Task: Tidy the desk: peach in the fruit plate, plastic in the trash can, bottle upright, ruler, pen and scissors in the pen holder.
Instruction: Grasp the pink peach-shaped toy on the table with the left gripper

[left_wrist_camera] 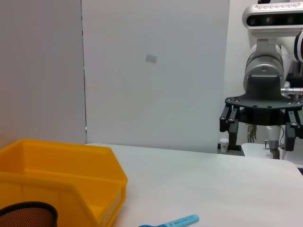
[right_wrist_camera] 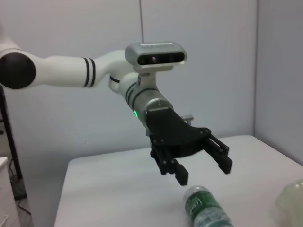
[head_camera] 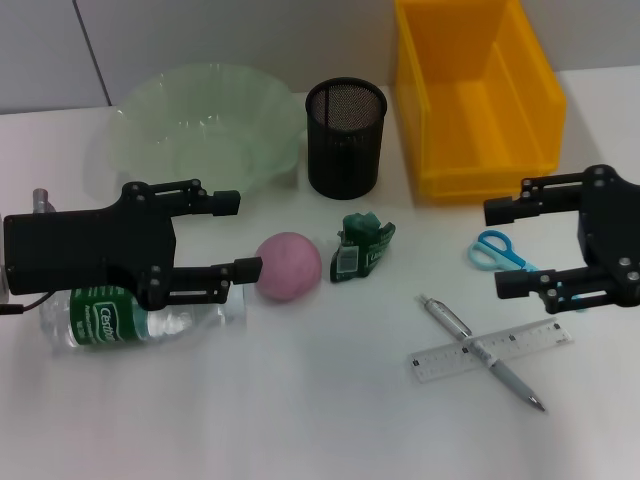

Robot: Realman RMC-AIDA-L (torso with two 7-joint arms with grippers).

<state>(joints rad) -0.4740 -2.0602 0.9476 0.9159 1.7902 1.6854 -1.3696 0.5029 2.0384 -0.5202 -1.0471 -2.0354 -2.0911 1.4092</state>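
Observation:
A pink peach (head_camera: pixel 288 265) lies mid-table, just off the fingertips of my open left gripper (head_camera: pixel 235 236), which hovers over a clear bottle (head_camera: pixel 140 318) lying on its side. Green crumpled plastic (head_camera: pixel 363 246) sits right of the peach. My right gripper (head_camera: pixel 502 248) hangs open beside blue scissors (head_camera: pixel 492 249). In front of them a silver pen (head_camera: pixel 445 318) lies across a clear ruler (head_camera: pixel 530 340). At the back stand the pale green fruit plate (head_camera: pixel 200 130), black mesh pen holder (head_camera: pixel 345 137) and yellow trash can (head_camera: pixel 480 180). The right wrist view shows the left gripper (right_wrist_camera: pixel 204 171) above the bottle (right_wrist_camera: pixel 206 210).
The left wrist view shows the right gripper (left_wrist_camera: pixel 258 132) across the table, the yellow bin (left_wrist_camera: pixel 61 175), the pen holder's rim (left_wrist_camera: pixel 26 215) and the scissors' blue handle (left_wrist_camera: pixel 177 221). A wall stands close behind the table.

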